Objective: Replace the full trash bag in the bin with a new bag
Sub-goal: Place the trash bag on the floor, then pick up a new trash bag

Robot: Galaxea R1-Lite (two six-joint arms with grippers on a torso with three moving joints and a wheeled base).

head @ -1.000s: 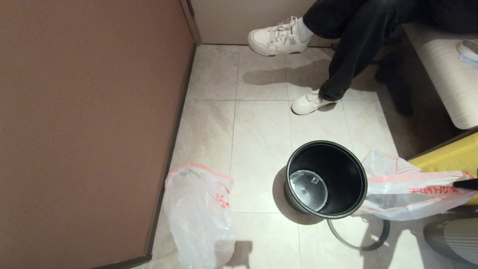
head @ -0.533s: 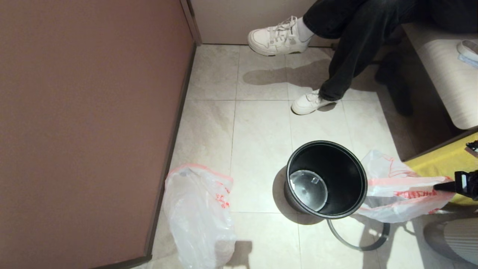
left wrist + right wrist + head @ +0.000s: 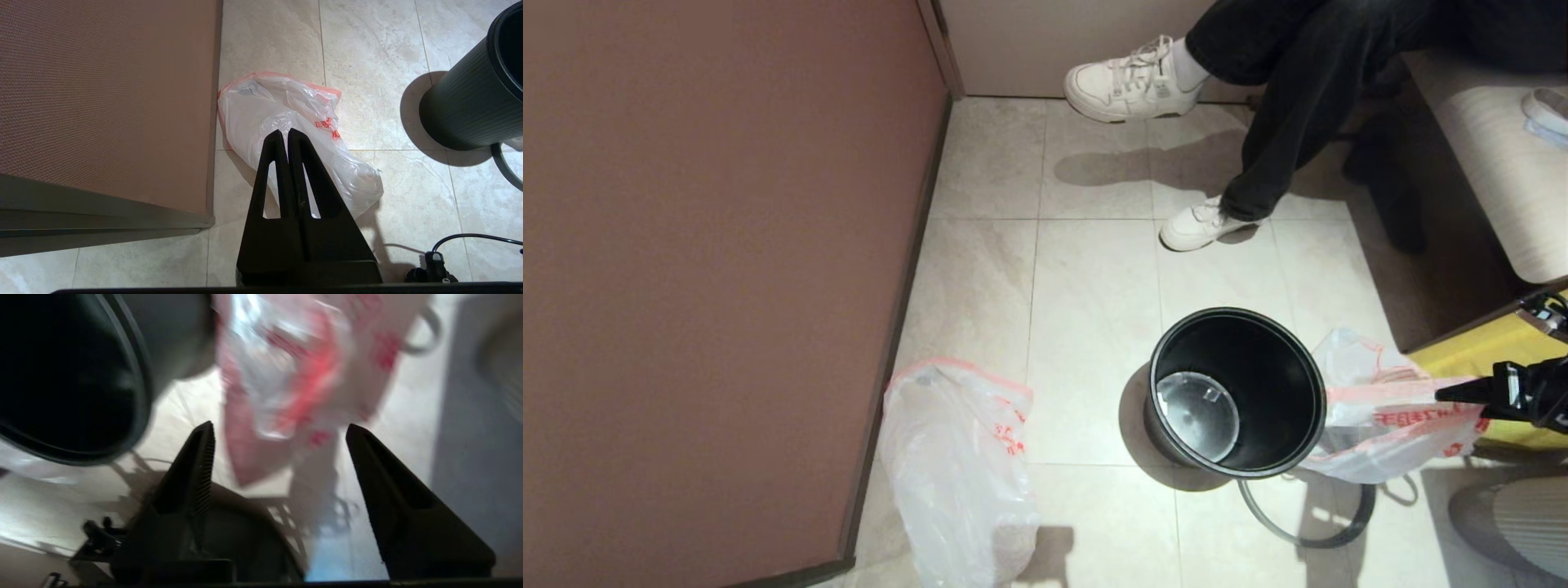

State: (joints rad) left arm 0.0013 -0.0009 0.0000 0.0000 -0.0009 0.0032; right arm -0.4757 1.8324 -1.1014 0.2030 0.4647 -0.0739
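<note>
The black bin (image 3: 1274,367) stands open and unlined on the tile floor; its grey hoop (image 3: 1252,505) lies on the floor beside it. The full trash bag (image 3: 956,465) lies slumped by the brown wall, left of the bin. In the left wrist view my left gripper (image 3: 284,132) hovers shut and empty above that bag (image 3: 286,106). The new bag (image 3: 1388,416), flat film with red print, sags against the bin's right side. My right gripper (image 3: 1450,394) is at its outer edge, and in its wrist view (image 3: 280,428) the jaws stand wide apart with the film (image 3: 294,367) beyond the tips.
A seated person's legs and white sneakers (image 3: 1196,224) are just behind the bin. The brown wall panel (image 3: 727,286) closes the left side. A yellow surface (image 3: 1503,351) and a grey ribbed object (image 3: 1511,523) sit at the right. A black cable (image 3: 470,237) lies on the floor.
My right gripper has moved in from the right edge toward the bin and opened. The new bag, stretched taut before, has slackened and sagged toward the bin.
</note>
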